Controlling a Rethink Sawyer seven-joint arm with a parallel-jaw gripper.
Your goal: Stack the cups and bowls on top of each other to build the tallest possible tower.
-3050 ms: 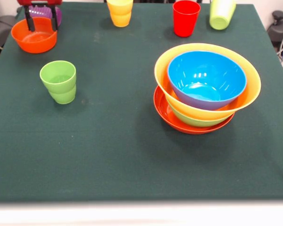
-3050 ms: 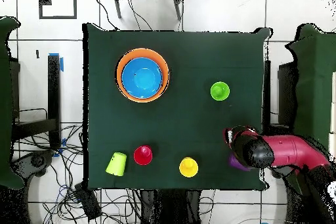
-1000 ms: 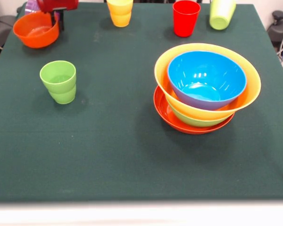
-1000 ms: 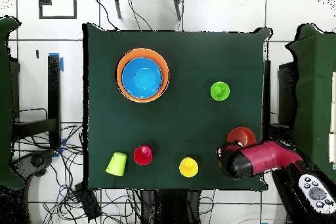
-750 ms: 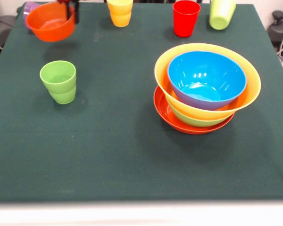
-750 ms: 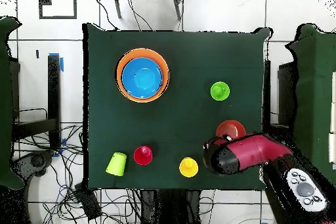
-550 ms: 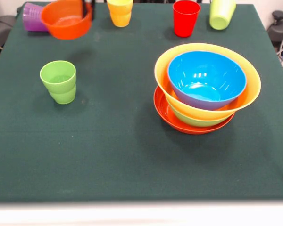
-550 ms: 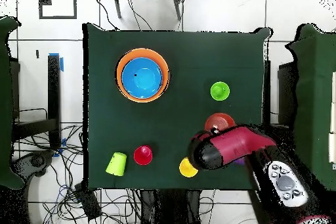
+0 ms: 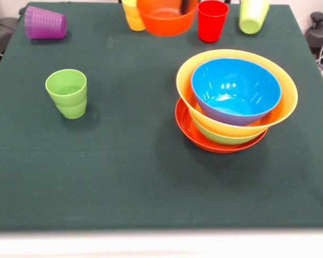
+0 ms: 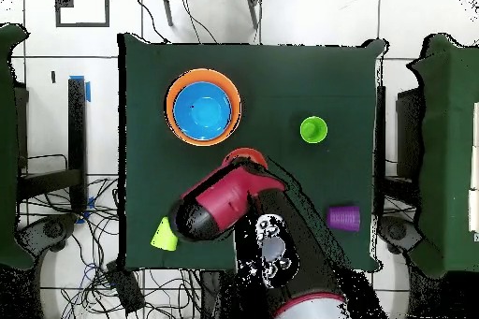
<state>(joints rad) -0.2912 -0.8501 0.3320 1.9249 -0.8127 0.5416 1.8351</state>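
Small glossy orange plastic bowl (image 9: 167, 16) is lifted off the dark green table cloth (image 9: 129, 161), at the top edge of the front view. A dark gripper (image 9: 190, 5) finger shows at its right rim, so the gripper looks clamped on the bowl. In the overhead view the red and black arm (image 10: 220, 205) covers most of it, with only the bowl's edge showing.

Front view, relative to the gripper:
- Small yellow plastic cup (image 9: 132, 16): just left, partly behind the bowl.
- Small red plastic cup (image 9: 212, 20): just right.
- Light green plastic cup (image 9: 253, 16), tilted: further right.
- Purple plastic cup (image 9: 44, 23), on its side: far left.
- Second light green plastic cup (image 9: 68, 92), upright: lower left, well apart.
- Nested tower of bowls, below and right: blue bowl (image 9: 236, 88) in large orange-yellow bowl (image 9: 280, 107), over green bowl (image 9: 218, 137), in wide red-orange bowl (image 9: 191, 131).
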